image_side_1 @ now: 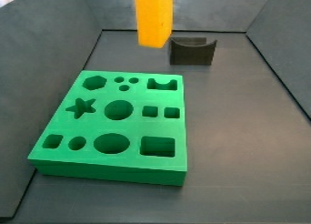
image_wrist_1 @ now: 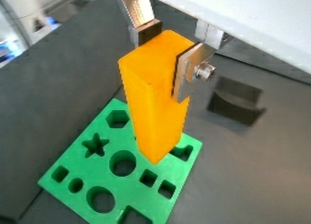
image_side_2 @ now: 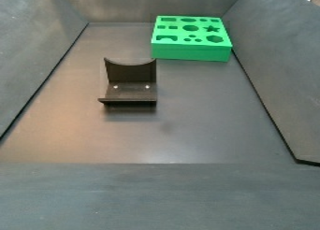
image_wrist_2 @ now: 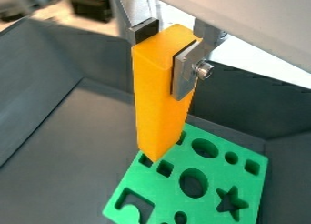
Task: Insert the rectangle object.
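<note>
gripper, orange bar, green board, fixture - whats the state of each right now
gripper: shut on the rectangle object, raised above the board
rectangle object: upright, held in the air, not inserted
green board: flat on the floor, every cutout empty
fixture: standing on the floor apart from the board, nothing in it

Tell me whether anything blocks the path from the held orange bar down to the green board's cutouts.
Nothing visible does. The pincer holds the long orange-yellow bar upright above the green cutout board, with open air beneath it.

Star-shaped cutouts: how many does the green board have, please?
1: the star cutout midway along the green board's edge. The gripper, jaws shut on the rectangle object, hangs aloft.
</note>
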### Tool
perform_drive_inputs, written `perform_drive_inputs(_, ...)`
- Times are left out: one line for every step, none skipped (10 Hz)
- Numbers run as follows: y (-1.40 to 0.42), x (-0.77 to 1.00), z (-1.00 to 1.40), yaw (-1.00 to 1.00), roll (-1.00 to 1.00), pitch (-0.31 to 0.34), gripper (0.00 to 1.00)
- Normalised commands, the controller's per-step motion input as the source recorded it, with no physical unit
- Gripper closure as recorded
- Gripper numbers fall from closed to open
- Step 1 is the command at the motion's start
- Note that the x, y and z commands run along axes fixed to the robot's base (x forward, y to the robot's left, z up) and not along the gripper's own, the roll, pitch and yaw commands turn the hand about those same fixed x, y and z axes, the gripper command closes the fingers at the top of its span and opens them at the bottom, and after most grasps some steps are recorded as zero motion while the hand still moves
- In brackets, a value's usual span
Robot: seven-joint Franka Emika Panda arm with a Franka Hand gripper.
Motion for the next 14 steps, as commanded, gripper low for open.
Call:
perform_drive_inputs(-0.22,0.1,-0.15,-0.87,0.06,-0.037,1.0)
perform_drive_inputs(-0.27,0.36,-0.26,-0.65,0.11,-0.044,1.0)
perform_drive_inputs(-0.29,0.43,-0.34,-0.58,0.15,-0.057,1.0)
perform_drive_inputs(-0.27,0.31,-0.44,-0.69,0.19,-0.067,1.0)
perform_drive_inputs(-0.19,0.12,-0.45,-0.87,0.18,-0.074,1.0)
perform_drive_inputs(-0.19,0.11,-0.43,-0.87,0.17,-0.074,1.0)
perform_drive_inputs(-0.19,0.13,-0.32,-0.86,0.13,-0.051,1.0)
perform_drive_inputs(-0.2,0.15,-0.22,-0.83,0.08,-0.034,1.0)
perform_drive_inputs(-0.21,0.19,-0.26,-0.78,0.11,-0.023,1.0)
perform_drive_inputs(-0.17,0.05,-0.25,-0.91,0.1,-0.026,1.0)
perform_drive_inputs(-0.17,0.03,-0.21,-0.92,0.08,-0.01,1.0)
perform_drive_inputs(-0.14,0.01,-0.15,-0.95,0.06,-0.001,1.0)
perform_drive_inputs(-0.14,0.0,-0.09,-0.96,0.04,0.0,1.0)
perform_drive_inputs(-0.14,0.0,-0.08,-0.96,0.03,0.0,1.0)
